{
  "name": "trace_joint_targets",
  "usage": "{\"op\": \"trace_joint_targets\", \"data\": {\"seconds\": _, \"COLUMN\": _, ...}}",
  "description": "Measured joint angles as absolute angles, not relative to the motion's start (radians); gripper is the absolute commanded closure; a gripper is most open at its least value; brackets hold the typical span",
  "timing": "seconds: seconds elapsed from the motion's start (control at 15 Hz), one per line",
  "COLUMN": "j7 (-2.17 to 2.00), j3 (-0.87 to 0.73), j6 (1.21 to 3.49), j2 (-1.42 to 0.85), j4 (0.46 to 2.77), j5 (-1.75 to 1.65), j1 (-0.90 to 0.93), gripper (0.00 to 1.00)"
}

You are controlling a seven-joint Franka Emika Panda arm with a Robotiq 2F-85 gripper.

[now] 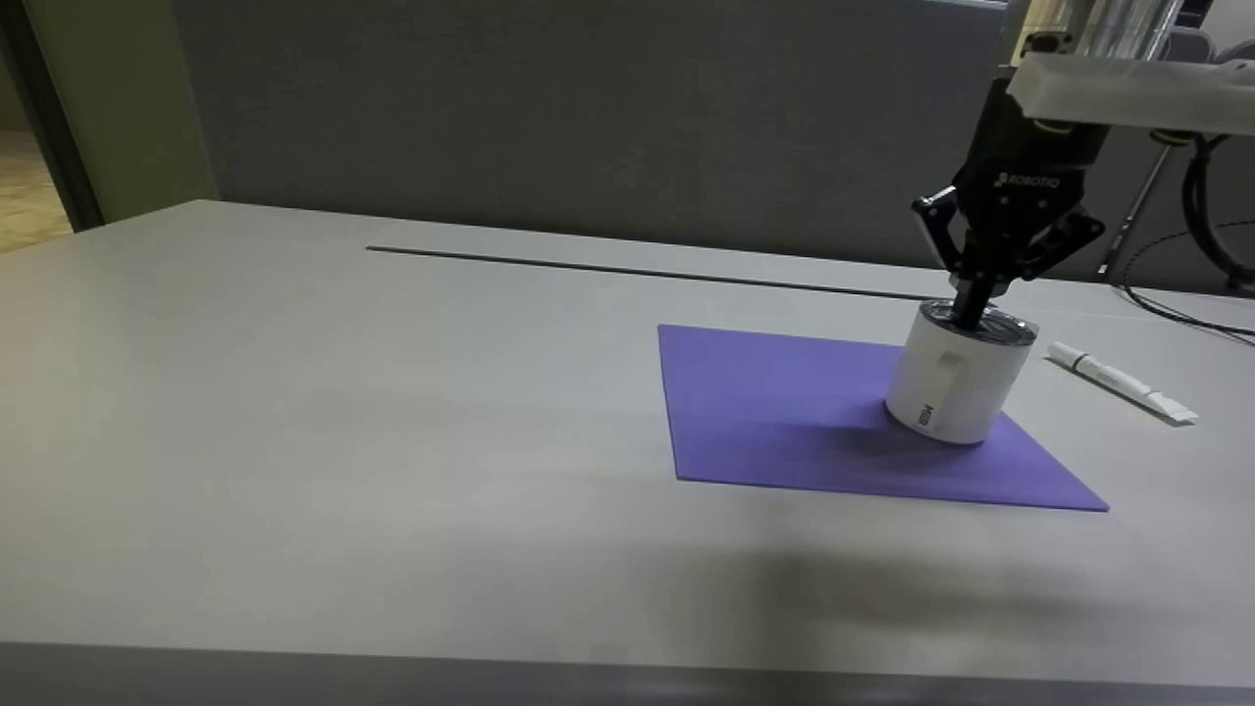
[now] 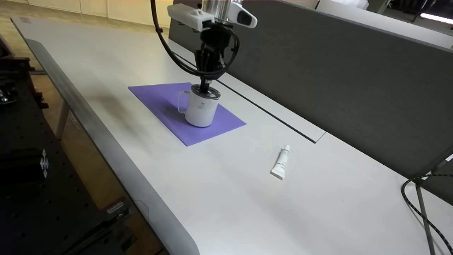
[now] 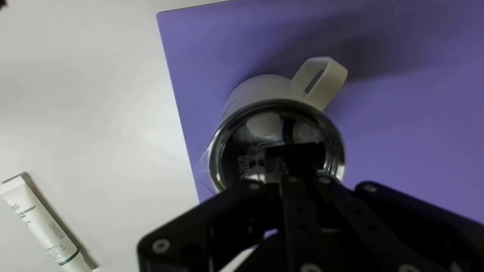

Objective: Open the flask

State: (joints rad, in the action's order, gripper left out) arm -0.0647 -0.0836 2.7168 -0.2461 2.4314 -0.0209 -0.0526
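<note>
Flask (image 2: 200,112): squat white cylinder with smooth, matte-looking walls and small print, upright on a flat purple mat (image 1: 775,392), directly under my fingers (image 2: 204,85).
Lid (image 3: 261,126): dark glossy disc seated within a silvery rim (image 3: 214,162); the fingers look to be touching it, though dark on dark is hard to confirm from here.
Clear piece (image 3: 206,170): pointed, see-through, jutting past the rim, left of the fingers in my wrist view; I can't tell what it is.
Tube (image 2: 281,163): white, flattened at one end, round-capped at the other, lying on the pale smooth table (image 1: 392,441), well apart from the fingers.
Partition (image 2: 354,88): dark grey, fabric-like, rising beyond the fingers in both exterior views.
Gripper (image 1: 969,316): black, hanging over the flask and pointing down, linkages spread to both sides above the fingers.
Finger state: I have them together as one narrow prong; whether they pinch any bit of the lid, I can't tell.
Arm (image 2: 216,10): shiny metal section above the gripper, a black cable (image 2: 159,30) looping beside it.
Handle (image 3: 332,77): slim white loop, pointing ahead of the fingers and to their right in my wrist view.
Flask axis: vertical, roughly in line with the fingers, lid facing up.
</note>
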Motion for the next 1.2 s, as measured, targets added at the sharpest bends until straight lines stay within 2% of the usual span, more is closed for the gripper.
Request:
{"op": "trace_joint_targets", "data": {"seconds": 0.53, "j7": -0.078, "j3": -0.104, "j6": 2.709, "j2": -0.249, "j4": 2.426, "j5": -0.062, "j1": -0.041, "gripper": 1.00}}
{"op": "trace_joint_targets", "data": {"seconds": 0.93, "j7": -0.051, "j3": -0.085, "j6": 2.668, "j2": -0.227, "j4": 2.400, "j5": 0.040, "j1": -0.055, "gripper": 1.00}}
{"op": "trace_joint_targets", "data": {"seconds": 1.0, "j7": -0.043, "j3": -0.083, "j6": 2.633, "j2": -0.206, "j4": 2.387, "j5": 0.052, "j1": -0.058, "gripper": 0.74}}
{"op": "trace_joint_targets", "data": {"seconds": 1.07, "j7": -0.035, "j3": -0.083, "j6": 2.593, "j2": -0.179, "j4": 2.374, "j5": 0.058, "j1": -0.061, "gripper": 0.74}}
{"op": "trace_joint_targets", "data": {"seconds": 1.2, "j7": -0.033, "j3": -0.086, "j6": 2.496, "j2": -0.122, "j4": 2.351, "j5": 0.049, "j1": -0.065, "gripper": 0.60}}
